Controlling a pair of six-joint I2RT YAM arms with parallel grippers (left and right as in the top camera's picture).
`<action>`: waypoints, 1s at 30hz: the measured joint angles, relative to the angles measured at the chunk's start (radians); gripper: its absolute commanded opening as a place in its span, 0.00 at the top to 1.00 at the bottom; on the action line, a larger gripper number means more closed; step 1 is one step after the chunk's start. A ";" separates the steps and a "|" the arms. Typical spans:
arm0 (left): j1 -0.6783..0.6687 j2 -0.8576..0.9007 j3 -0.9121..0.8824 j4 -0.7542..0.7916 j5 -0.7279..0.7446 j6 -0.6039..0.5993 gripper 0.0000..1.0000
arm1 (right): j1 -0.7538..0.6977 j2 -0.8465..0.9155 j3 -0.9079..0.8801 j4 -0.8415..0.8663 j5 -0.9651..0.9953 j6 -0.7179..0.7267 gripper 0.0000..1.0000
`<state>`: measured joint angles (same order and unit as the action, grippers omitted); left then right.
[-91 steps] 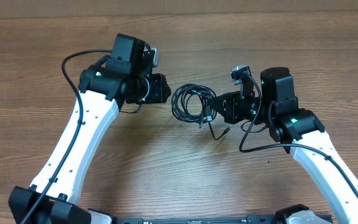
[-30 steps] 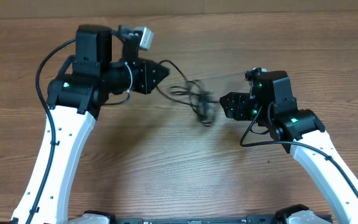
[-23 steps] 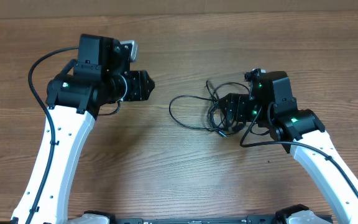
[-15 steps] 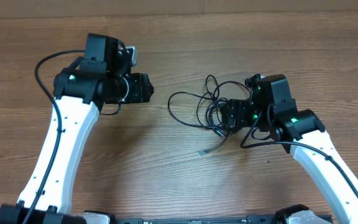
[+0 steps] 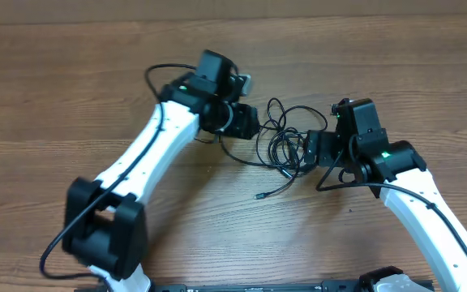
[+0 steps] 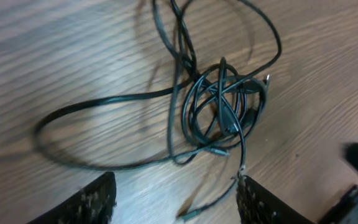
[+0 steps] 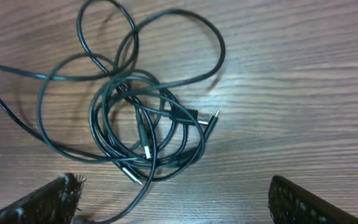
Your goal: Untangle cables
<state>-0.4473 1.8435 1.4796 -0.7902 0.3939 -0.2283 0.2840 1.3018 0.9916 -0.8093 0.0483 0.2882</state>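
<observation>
Cables [image 7: 140, 132] lie in a knotted heap between the two grippers, touched by neither. The left gripper [image 6: 179, 202] and right gripper [image 7: 173, 199] both hang spread and empty just over the heap. The step in hand looks like picking holds. Each should pinch a separate strand, perhaps the free plug end [image 5: 258, 196], then draw apart. The wooden table [image 5: 71, 97] gives room on every side, its far edge well apart from the heap.

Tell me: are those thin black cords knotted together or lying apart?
Tangled together. The cables form one clump of overlapping loops on the table, with wider loops and a plug end trailing out.
</observation>
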 measured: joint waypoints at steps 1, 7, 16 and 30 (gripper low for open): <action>-0.011 0.017 0.000 0.012 -0.005 0.000 0.39 | -0.003 0.000 0.012 -0.008 0.003 -0.001 0.05; -0.071 0.151 0.000 0.102 -0.022 0.000 0.38 | -0.047 -0.001 0.076 -0.056 0.011 0.000 0.04; -0.153 0.261 0.000 0.219 -0.030 -0.020 0.74 | -0.080 -0.001 0.077 -0.071 -0.015 0.000 0.05; -0.109 0.240 0.200 -0.082 -0.010 -0.015 0.96 | -0.081 -0.001 0.077 -0.062 -0.091 -0.008 0.00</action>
<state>-0.5564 2.0838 1.6791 -0.8719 0.3843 -0.2436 0.2031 1.3006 1.0683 -0.8711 -0.0429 0.2802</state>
